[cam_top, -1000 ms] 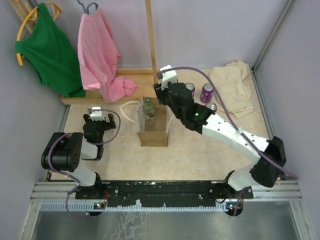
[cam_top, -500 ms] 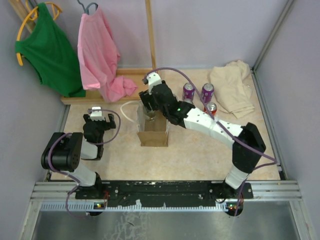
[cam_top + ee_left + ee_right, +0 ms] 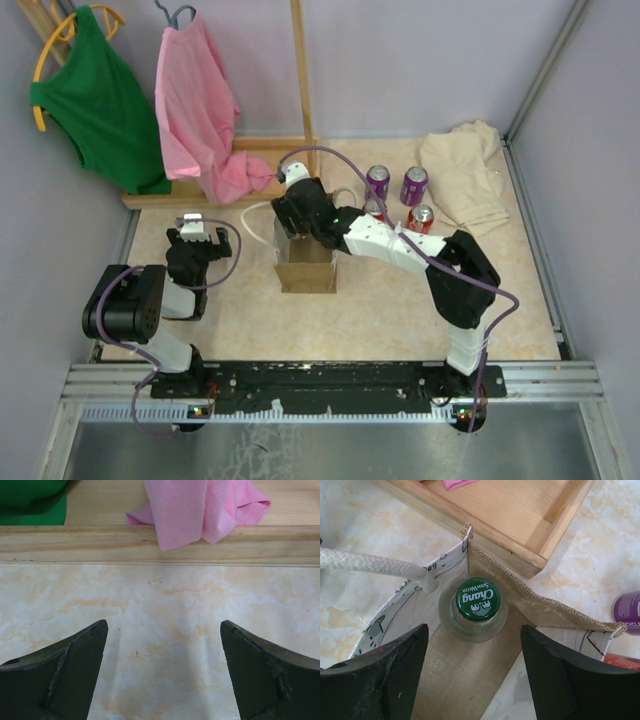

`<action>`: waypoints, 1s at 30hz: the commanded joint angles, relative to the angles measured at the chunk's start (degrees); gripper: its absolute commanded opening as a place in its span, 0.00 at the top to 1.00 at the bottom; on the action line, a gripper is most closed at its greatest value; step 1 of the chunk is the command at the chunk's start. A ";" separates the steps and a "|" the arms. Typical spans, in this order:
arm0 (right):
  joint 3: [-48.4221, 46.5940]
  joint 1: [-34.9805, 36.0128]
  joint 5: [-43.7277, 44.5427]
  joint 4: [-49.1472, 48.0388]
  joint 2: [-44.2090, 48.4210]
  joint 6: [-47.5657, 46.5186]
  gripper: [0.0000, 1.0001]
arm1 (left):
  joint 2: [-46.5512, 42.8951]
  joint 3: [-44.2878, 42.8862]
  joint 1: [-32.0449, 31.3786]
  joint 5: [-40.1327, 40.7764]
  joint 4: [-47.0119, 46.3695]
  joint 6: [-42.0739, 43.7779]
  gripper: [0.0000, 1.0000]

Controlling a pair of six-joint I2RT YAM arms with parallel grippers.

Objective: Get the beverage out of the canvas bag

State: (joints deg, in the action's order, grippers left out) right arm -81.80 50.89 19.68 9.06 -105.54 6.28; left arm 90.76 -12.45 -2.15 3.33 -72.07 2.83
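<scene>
The small tan-brown canvas bag (image 3: 306, 270) stands mid-frame on the marbled counter (image 3: 250, 320); a green-capped clear glass bottle (image 3: 477, 600) sits upright inside; the right gripper (image 3: 474, 630) hovers released over it, jaws flanking its top; the left gripper (image 3: 162, 630), lower left, is spread, empty.

- Table (image 3: 400, 310): beige marbled top.
- Bag (image 3: 306, 272): stands upright near the middle, top open. One white handle (image 3: 256, 209) droops onto the table at its left.
- Wooden base (image 3: 160, 199): runs along the far left side. Its near edge is just behind the bag.
- Purple can (image 3: 377, 181): upright, far side, right of the bag.
- Second purple can (image 3: 414, 185): upright, just beside the first.
- Red can (image 3: 421, 217): upright, just in front of the second purple can.
- Cream cloth (image 3: 465, 175): crumpled in the far right corner, near the cans.
</scene>
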 commanded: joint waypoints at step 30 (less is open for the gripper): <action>-6.05 -1.75 5.41 -7.24 -10.04 2.35 0.32 | 0.38 -0.74 -0.30 -0.61 -2.40 0.18 0.00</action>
State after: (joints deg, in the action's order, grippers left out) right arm -84.55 50.13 22.41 5.63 -114.21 7.79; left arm 90.76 -12.45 -2.15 3.33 -72.05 2.85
